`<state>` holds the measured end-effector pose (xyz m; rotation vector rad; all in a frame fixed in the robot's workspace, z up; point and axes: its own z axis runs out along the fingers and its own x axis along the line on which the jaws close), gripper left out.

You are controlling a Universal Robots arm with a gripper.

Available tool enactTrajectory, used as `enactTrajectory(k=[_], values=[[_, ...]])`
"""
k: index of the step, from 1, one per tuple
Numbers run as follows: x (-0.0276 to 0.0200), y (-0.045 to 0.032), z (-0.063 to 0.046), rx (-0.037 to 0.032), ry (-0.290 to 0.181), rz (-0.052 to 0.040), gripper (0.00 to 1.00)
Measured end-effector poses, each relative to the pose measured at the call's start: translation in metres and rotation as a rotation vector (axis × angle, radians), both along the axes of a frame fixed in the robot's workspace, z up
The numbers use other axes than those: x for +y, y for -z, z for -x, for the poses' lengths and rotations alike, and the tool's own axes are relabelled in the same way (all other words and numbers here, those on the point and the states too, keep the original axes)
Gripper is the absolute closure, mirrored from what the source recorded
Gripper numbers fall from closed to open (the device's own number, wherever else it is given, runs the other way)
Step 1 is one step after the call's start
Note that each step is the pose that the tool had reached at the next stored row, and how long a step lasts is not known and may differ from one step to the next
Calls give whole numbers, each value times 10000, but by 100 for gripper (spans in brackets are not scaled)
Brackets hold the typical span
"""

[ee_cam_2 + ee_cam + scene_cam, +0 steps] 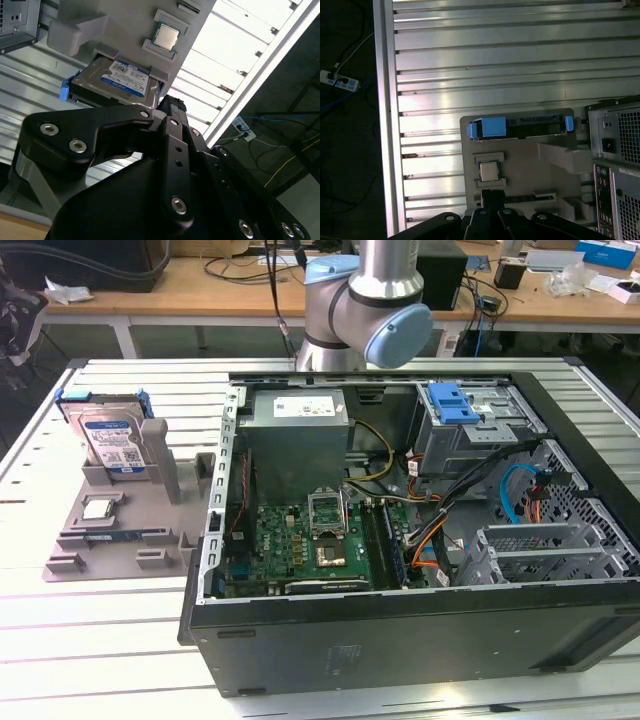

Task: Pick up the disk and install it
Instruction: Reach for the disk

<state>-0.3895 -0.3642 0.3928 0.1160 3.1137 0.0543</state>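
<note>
**Disk not yet picked up, drive bay waiting**

In the exterior view, the disk (112, 435) stands tilted in a grey holder fixture (140, 540) on the slatted bench (100, 660). It sits at about nine o'clock from the open computer case (400, 630), toward the exterior view's left. The arm (370, 300) rises at twelve o'clock, behind the case. Judged from this, neither the pick nor the install is done. The drive bay (480, 430), at about four o'clock inside the case, shows no disk seated in it. Loose cables (450, 515) run just beside the bay and may crowd the way in. A small square chip (100, 508) lies on the fixture at six o'clock from the disk.

In the second wrist view, the end effector (172, 106) hangs near the disk (122, 77) but apart from it, gripping nothing. Its fingers are together.

In the first wrist view, the disk (530, 124) shows edge-on in the fixture, between the chip (489, 171) and bare bench slats. The rear of the case (617, 140) stands just beside it.
</note>
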Motion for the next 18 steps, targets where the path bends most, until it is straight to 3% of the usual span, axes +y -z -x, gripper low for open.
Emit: enactTrajectory(k=[11,18], values=[[163,4,-32,-1,-9,42,89],[165,4,-33,0,-9,42,89]])
